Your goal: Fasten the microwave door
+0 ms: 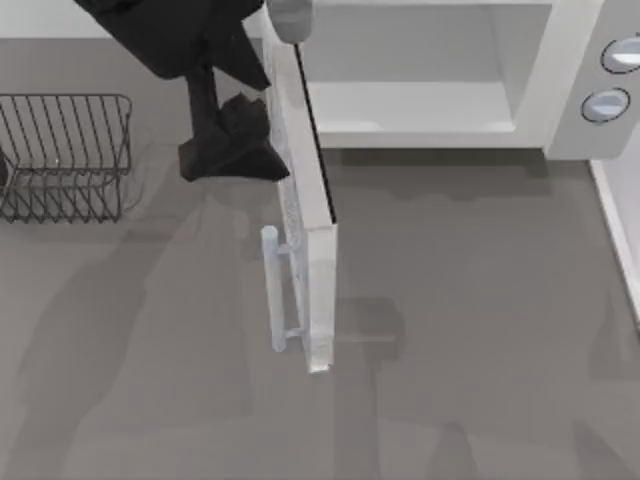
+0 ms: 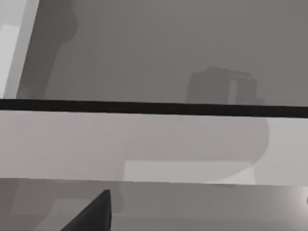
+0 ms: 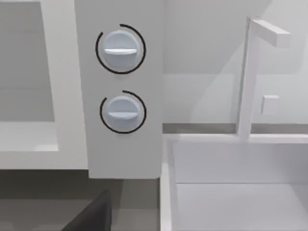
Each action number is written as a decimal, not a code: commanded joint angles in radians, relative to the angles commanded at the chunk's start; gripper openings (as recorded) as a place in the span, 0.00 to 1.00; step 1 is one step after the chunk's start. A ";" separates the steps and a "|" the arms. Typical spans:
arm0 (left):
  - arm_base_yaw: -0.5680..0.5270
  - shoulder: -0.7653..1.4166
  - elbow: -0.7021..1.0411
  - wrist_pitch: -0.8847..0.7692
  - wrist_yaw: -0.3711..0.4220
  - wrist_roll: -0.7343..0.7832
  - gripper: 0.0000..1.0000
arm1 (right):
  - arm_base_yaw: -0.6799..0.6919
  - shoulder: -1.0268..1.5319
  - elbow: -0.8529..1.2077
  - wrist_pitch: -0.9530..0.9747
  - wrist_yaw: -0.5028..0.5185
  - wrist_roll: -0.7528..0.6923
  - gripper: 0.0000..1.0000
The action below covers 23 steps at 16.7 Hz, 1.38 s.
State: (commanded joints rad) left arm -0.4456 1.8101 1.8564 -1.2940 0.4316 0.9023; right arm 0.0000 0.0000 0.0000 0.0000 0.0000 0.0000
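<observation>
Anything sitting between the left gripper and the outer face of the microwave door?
Nothing: in the top view the left gripper hangs just beside the outer face of the open microwave door, above its handle, with bare grey table beneath.

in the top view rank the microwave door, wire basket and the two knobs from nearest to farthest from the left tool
Measured from the left tool:
1. Microwave door, swung open, its outer face right beside the tool.
2. Wire basket, at the table's left edge.
3. Two knobs on the microwave body, far right; too close to each other to rank separately.
</observation>
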 joint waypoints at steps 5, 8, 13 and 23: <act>-0.039 -0.002 -0.123 0.134 -0.013 -0.041 1.00 | 0.000 0.000 0.000 0.000 0.000 0.000 1.00; -0.039 -0.002 -0.123 0.134 -0.013 -0.041 1.00 | 0.000 0.000 0.000 0.000 0.000 0.000 1.00; -0.039 -0.002 -0.123 0.134 -0.013 -0.041 0.62 | 0.000 0.000 0.000 0.000 0.000 0.000 1.00; -0.039 -0.002 -0.123 0.134 -0.013 -0.041 0.00 | 0.000 0.000 0.000 0.000 0.000 0.000 1.00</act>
State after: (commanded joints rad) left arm -0.4850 1.8079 1.7335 -1.1602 0.4189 0.8617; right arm 0.0000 0.0000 0.0000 0.0000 0.0000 0.0000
